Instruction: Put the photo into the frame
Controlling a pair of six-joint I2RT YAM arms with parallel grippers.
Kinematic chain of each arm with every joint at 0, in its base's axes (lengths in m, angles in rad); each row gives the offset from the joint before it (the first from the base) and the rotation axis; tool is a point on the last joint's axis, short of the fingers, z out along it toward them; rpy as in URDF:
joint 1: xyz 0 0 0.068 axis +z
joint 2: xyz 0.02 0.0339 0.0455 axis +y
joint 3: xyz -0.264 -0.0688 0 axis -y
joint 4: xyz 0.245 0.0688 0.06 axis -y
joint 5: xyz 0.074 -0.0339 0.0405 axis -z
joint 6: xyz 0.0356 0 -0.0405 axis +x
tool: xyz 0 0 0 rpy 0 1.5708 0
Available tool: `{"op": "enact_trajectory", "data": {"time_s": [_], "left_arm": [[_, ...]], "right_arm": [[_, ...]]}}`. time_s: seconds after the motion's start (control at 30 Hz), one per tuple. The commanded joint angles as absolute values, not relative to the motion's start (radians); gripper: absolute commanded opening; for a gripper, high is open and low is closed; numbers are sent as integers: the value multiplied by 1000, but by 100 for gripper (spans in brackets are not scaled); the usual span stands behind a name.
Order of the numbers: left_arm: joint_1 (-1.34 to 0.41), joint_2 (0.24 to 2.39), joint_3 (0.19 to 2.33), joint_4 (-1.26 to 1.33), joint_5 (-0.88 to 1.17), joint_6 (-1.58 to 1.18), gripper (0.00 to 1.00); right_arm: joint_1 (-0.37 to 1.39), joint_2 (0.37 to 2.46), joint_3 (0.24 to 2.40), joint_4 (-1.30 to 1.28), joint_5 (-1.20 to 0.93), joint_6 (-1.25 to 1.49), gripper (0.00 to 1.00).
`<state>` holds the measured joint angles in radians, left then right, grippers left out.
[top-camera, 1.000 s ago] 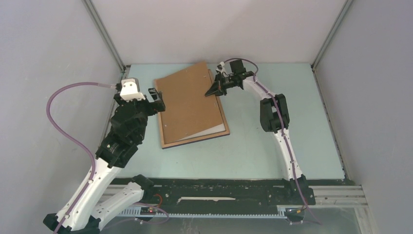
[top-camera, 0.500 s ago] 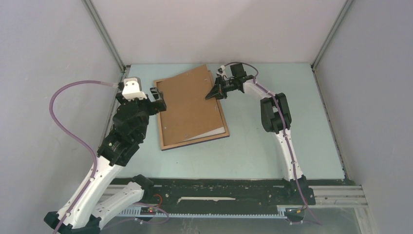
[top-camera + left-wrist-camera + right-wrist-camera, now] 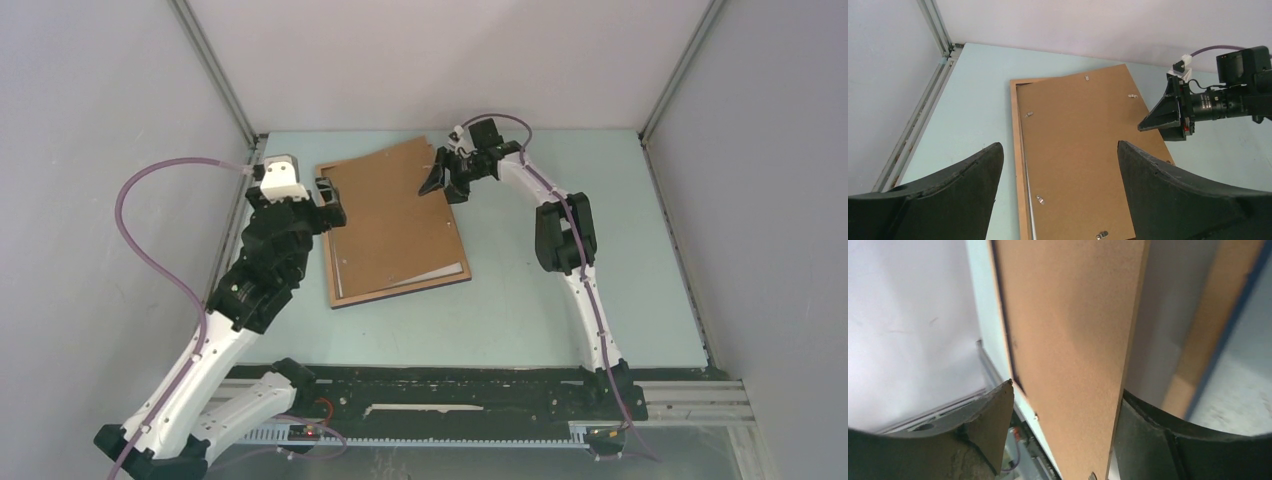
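The photo lies face down, its brown fibreboard back up, askew on the frame. Its far right corner overhangs the frame's far edge. The frame's wooden left rail shows beside it, and a blue-edged rail shows in the right wrist view. My right gripper stands open at the photo's far right edge, the board between its parted jaws with a gap on one side. My left gripper is open over the frame's left side, gripping nothing.
Grey enclosure walls with metal corner posts close in the pale green table on three sides. Small metal clips dot the photo's back. A black rail runs along the near edge.
My right gripper has opened and let go of the photo's far right edge, which has sunk toward the frame. My left gripper has shifted slightly farther along the frame's left side.
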<state>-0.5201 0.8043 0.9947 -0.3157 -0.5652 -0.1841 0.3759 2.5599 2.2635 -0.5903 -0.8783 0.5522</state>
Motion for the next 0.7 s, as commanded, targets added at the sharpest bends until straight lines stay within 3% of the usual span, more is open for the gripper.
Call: {"op": "enact_trajectory", "data": {"time_s": [0.0,0.17,0.43,0.67], "left_arm": [[-514,816,974,-291,-575,-193,92],[-514,835,974,-293,-586,-188,91],[-514,862,974,-294,-593,-183,91],[-513,887,976,-297,-590,-178,93]], "right_arm": [[382,2463,2345,-767,-673,412,77],[391,2431,2337,-789,-634,386,79],[432,2452,2337,-742,-771,386,79],[446,2431,2325,-818,-574,335,80]]}}
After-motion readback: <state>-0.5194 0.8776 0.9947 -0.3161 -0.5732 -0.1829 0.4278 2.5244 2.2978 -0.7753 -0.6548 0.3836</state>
